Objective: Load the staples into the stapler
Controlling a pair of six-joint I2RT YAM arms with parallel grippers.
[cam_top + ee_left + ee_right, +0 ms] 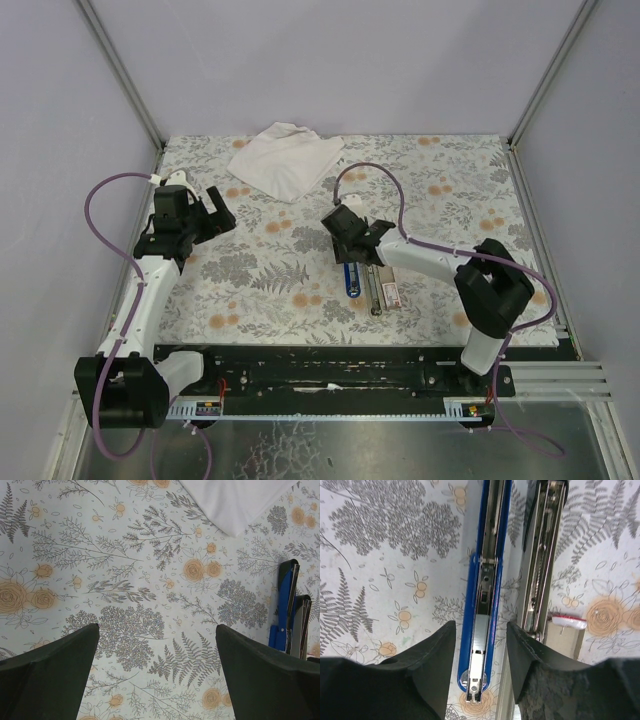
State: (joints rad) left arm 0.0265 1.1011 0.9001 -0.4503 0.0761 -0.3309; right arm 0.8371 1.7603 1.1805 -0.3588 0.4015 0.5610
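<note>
Stapler (482, 580), glossy blue with a metal channel, lies between parted right fingers (420, 670); left fingers (50, 675) gape.

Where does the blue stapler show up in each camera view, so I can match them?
Top view: the blue stapler lies right of centre on the flowered table.
Left wrist: at the right edge, partly cut off.
Right wrist: centre, running top to bottom.
Shared landmark: the grey stapler lying close beside it, on its right in all three views.
</note>
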